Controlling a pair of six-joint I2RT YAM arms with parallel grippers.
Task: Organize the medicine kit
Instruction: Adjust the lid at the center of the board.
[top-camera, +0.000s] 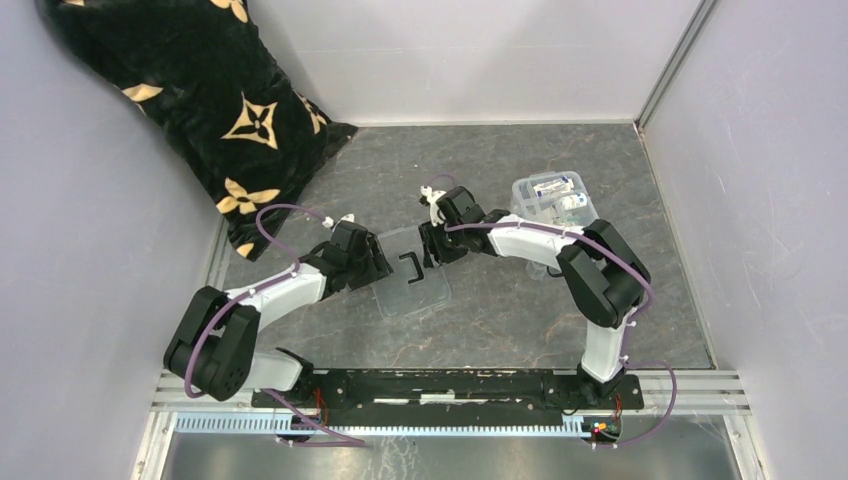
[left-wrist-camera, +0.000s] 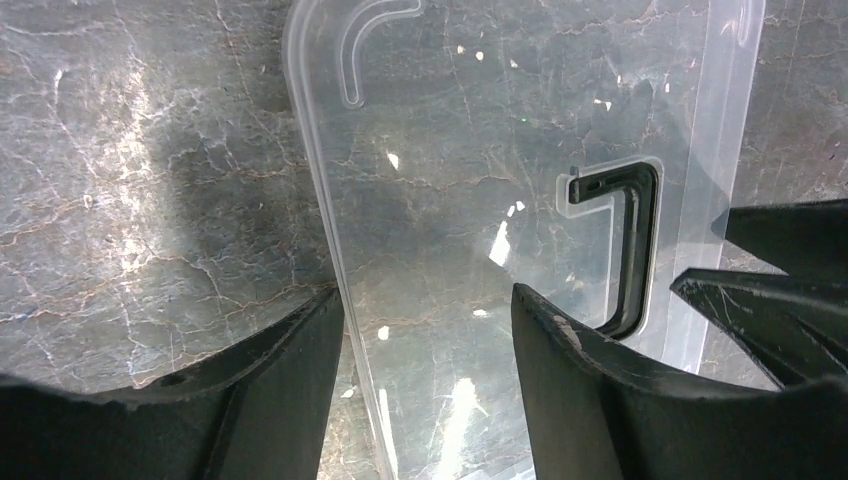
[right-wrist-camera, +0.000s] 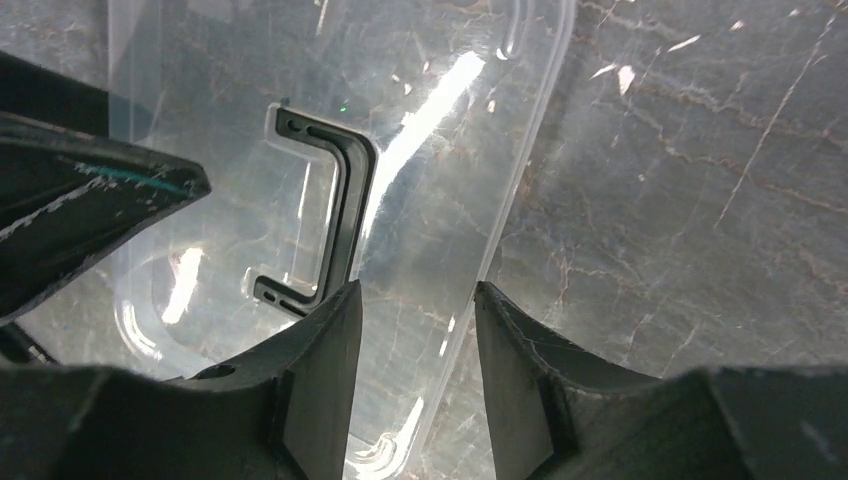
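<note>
The medicine kit's flat clear lid (top-camera: 412, 290) lies on the dark table, its black handle (top-camera: 410, 268) facing up. The clear box (top-camera: 553, 199), with small packets inside, stands apart at the back right. My left gripper (top-camera: 382, 266) is open, its jaws low over the lid's left edge (left-wrist-camera: 330, 250), which runs between them untouched. My right gripper (top-camera: 431, 247) is open too and straddles the opposite long edge (right-wrist-camera: 505, 220). The handle (left-wrist-camera: 632, 250) (right-wrist-camera: 345, 205) sits between the two grippers. Each wrist view shows the other gripper's fingers (left-wrist-camera: 780, 265) (right-wrist-camera: 80, 195) at its side.
A black pillow with gold flower marks (top-camera: 200, 100) leans in the back left corner, its lower tip close to the left arm. Pale walls close in the table on three sides.
</note>
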